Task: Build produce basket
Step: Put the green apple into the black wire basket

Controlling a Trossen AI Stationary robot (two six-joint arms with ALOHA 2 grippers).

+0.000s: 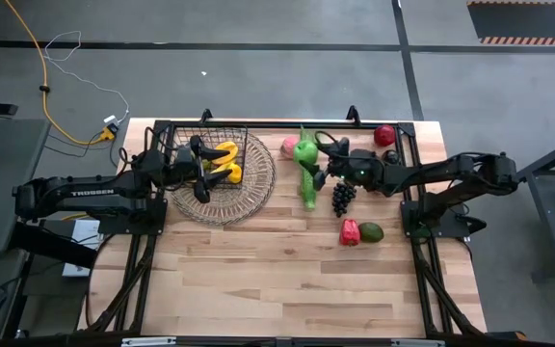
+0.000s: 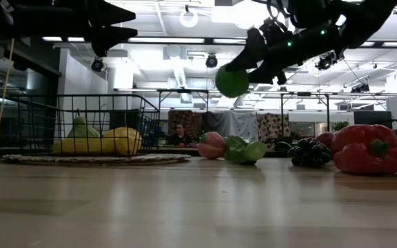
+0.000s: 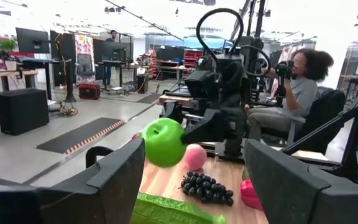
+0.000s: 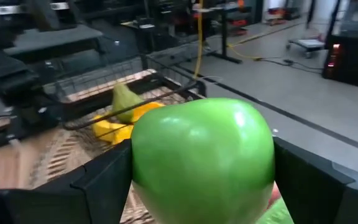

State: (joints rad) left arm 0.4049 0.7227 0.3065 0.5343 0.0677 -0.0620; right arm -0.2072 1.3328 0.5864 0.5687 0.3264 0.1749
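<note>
The black wire basket [image 1: 222, 135] stands on a round woven tray [image 1: 253, 188] at the table's far left. It holds yellow bananas [image 4: 114, 129] and a green pear-shaped fruit [image 4: 124, 99]. My left gripper [image 3: 194, 186] hovers open above the basket [image 2: 81, 120], nothing between its fingers. My right gripper [image 1: 314, 154] is shut on a green apple [image 2: 232, 81], high above the table's far middle. Beneath it lie a pink peach [image 1: 288, 146], a long green stalk [image 1: 308, 189] and purple grapes [image 1: 343, 197]. My right gripper pinches the green apple's two opposite sides [image 4: 143, 168] between its two fingers [image 4: 101, 183]. The fingers lie about level and come from the table's right side. The apple sits at the fingers' free ends [image 2: 252, 56], lifted clear of the table.
A red pepper [image 1: 350, 231] and an avocado [image 1: 371, 231] lie right of the middle, a red apple [image 1: 384, 135] at the far right. The table's near half is bare wood [image 1: 277, 289]. A person [image 3: 297, 87] sits beyond the table's right side.
</note>
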